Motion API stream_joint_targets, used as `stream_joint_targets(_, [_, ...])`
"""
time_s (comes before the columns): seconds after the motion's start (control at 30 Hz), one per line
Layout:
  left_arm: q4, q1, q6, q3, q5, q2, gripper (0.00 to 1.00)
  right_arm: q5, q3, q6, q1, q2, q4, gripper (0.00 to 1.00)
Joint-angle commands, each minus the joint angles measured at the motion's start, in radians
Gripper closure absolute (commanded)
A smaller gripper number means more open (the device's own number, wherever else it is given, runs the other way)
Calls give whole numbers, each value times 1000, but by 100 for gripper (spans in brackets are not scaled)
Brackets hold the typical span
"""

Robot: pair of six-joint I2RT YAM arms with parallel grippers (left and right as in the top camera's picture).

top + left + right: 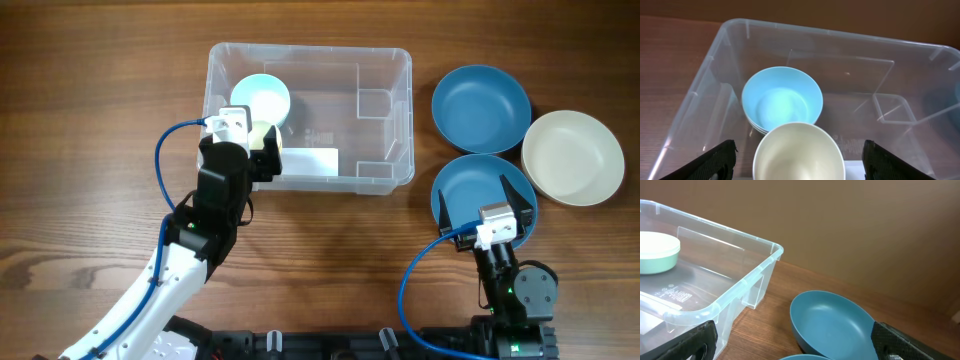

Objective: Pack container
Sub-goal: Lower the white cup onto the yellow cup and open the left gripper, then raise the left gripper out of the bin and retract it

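label: white sticker [312, 160] is lying on container [385, 60] floor, print unreadable | container: clear smooth plastic, rounded corners, is standing on wooden table [80, 150] | left claw [800, 164] is hanging wide apart over its near-left part, round cream bowl [799, 145] between fingers, untouched | right claw [800, 345] is gaping empty, right of container

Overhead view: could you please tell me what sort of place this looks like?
Probably a robot test bench, not a kitchen: a wooden table, a cabled left arm and right arm at its edge, and a clear container with bowls set beside it.
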Motion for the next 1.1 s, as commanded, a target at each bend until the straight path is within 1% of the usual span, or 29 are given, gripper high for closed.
stream_joint_targets(0.0, [6,-5,6,-4,-61,-46,18,-17,-1,-8,6,2,2,0])
stream_joint_targets(0.2, [-3,-7,5,-4,-56,-113,18,-17,-1,-8,6,2,2,0])
stream_joint_targets(0.27, [-10,-25,5,-4,-56,-164,18,-17,-1,-8,6,2,2,0])
stream_joint_targets(0.3, [-10,-36,5,-4,-56,-188,15,-17,-1,-8,6,2,2,0])
stream_joint_targets(0.37, [-6,-59,6,-4,-60,-271,4,-17,-1,-8,6,2,2,0])
stream_joint_targets(0.4, [-6,-59,6,-4,-66,-320,1,-17,-1,-8,6,2,2,0])
stream_joint_targets(0.57, [-53,-56,5,-4,-120,-552,0,-17,-1,-8,6,2,2,0])
stream_joint_targets(0.67, [-120,-56,5,-4,-204,-692,0,-17,-1,-8,6,2,2,0])
stream_joint_targets(0.73, [-169,-56,5,-4,-338,-742,0,-17,-1,-8,6,2,2,0])
stream_joint_targets(0.77, [-201,-56,5,-4,-406,-755,0,-17,-1,-8,6,2,2,0])
stream_joint_targets(0.8, [-215,-56,5,-4,-434,-757,0,-17,-1,-8,6,2,2,1])
stream_joint_targets(0.87, [-229,-56,5,-4,-431,-752,0,-17,-1,-8,6,2,2,0])
stream_joint_targets(0.93, [-292,-52,0,-5,-481,-741,0,-17,-1,-8,6,2,2,0])
stream_joint_targets(0.97, [-335,-50,-31,-5,-495,-735,0,-17,-1,-8,6,2,2,0])
stream_joint_targets(1.03, [-435,-46,-142,-5,-495,-735,0,-17,-1,-8,6,2,2,1])
stream_joint_targets(1.07, [-455,-45,-169,-5,-495,-736,0,-17,-1,-8,6,2,2,0])
